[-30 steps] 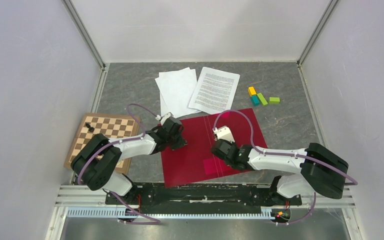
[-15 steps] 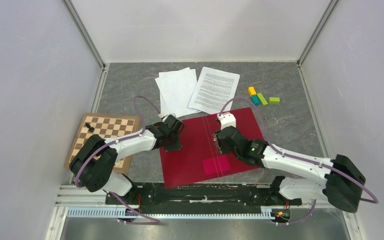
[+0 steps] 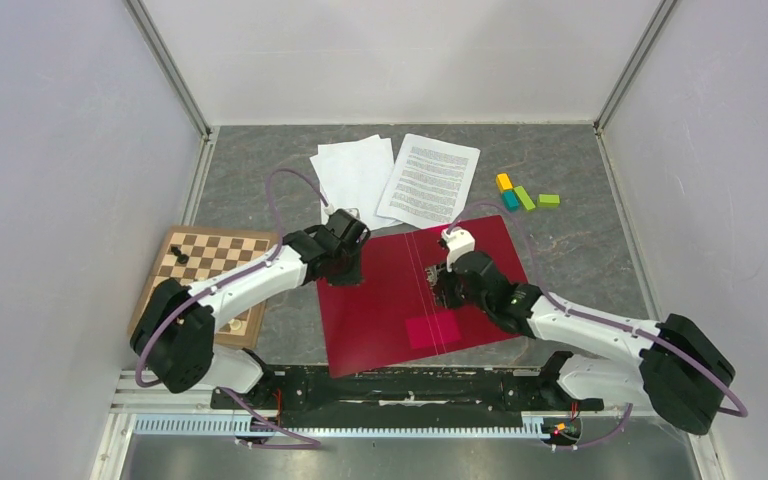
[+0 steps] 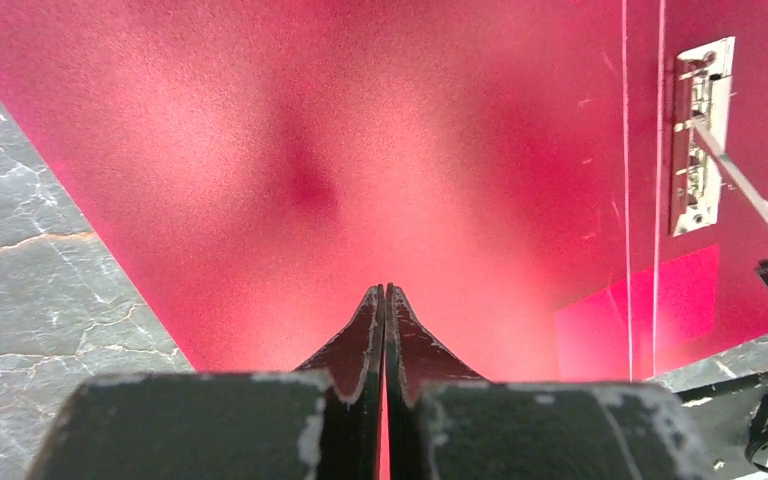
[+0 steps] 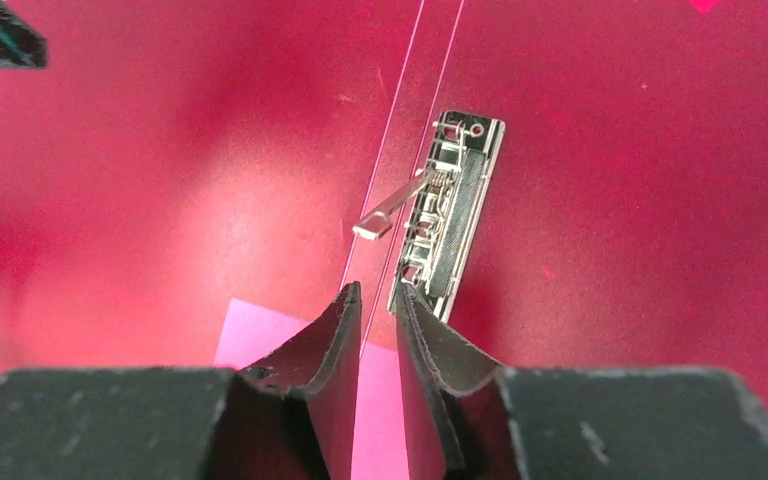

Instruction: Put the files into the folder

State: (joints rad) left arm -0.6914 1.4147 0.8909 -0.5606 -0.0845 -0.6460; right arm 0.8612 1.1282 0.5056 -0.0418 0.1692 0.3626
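Files (image 3: 428, 180) overhead only, clip lever (image 5: 392, 212) seemingly raised at wrist

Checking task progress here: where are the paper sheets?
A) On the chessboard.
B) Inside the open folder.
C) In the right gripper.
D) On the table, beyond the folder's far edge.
D: the files lie flat on the table past the open folder, whose inside shows only its metal clip and a pink square.

From overhead I can't read the printed sheet (image 3: 428, 180), nor name the dark piece (image 3: 180, 254) on the chessboard (image 3: 222, 256), whose near corner my left arm (image 3: 250, 285) covers. Both wrist views crop the folder (image 4: 360, 150).
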